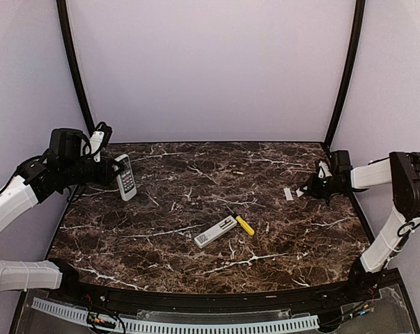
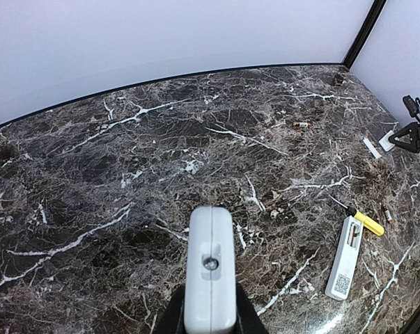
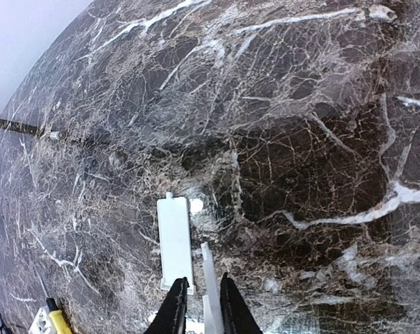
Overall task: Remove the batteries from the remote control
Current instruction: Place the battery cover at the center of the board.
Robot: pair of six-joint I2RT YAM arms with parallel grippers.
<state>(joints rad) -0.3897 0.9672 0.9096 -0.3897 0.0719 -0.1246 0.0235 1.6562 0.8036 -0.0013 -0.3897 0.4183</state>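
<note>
Left gripper (image 1: 116,171) clamped on smooth white remote control (image 2: 210,264). Right gripper (image 3: 199,309) fingers barely apart around 1 thin white plastic strip (image 3: 208,275); can't tell if gripped. Flat rectangular cover (image 3: 175,240) just beside.

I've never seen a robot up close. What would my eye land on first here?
Most striking is the left pincer at the table's left side, holding a white remote control up above the dark marble table. Mid-table, a second white remote lies beside a yellow-handled screwdriver. At the right, the right pincer sits low beside a flat white cover.
</note>
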